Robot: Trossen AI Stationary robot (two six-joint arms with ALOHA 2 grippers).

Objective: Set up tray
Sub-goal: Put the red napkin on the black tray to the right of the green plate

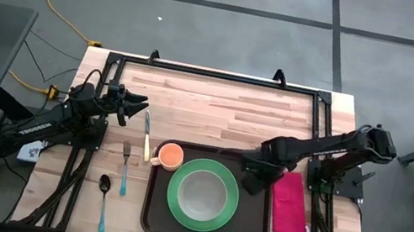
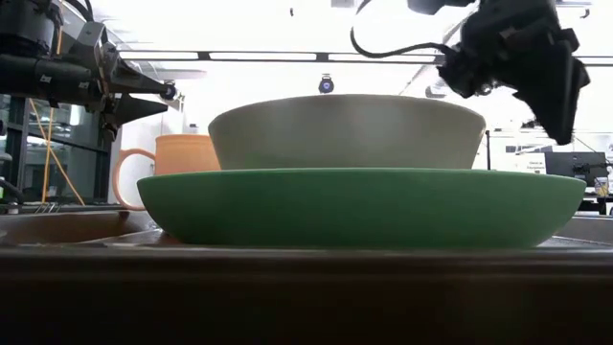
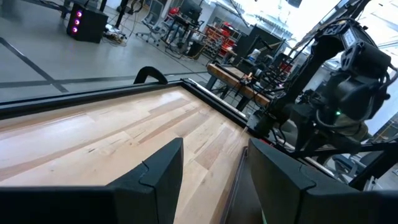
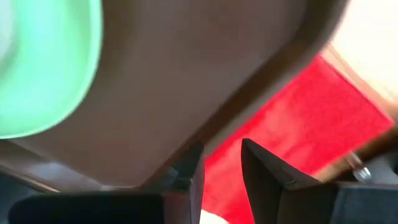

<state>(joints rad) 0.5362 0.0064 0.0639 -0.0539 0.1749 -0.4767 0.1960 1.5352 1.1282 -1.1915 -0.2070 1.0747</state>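
Far half of table bare wood, open passage between arms. Tray filled by green plate with bowl and orange cup at far-left corner. Knife, fork, spoon lie left of tray; magenta napkin just beside right rim, right gripper above that corner

We are seeing the tray mostly hidden behind its near rim in the low view; the mug is sitting half hidden behind the bowl.

Smooth brown plastic tray on pale striped wood table
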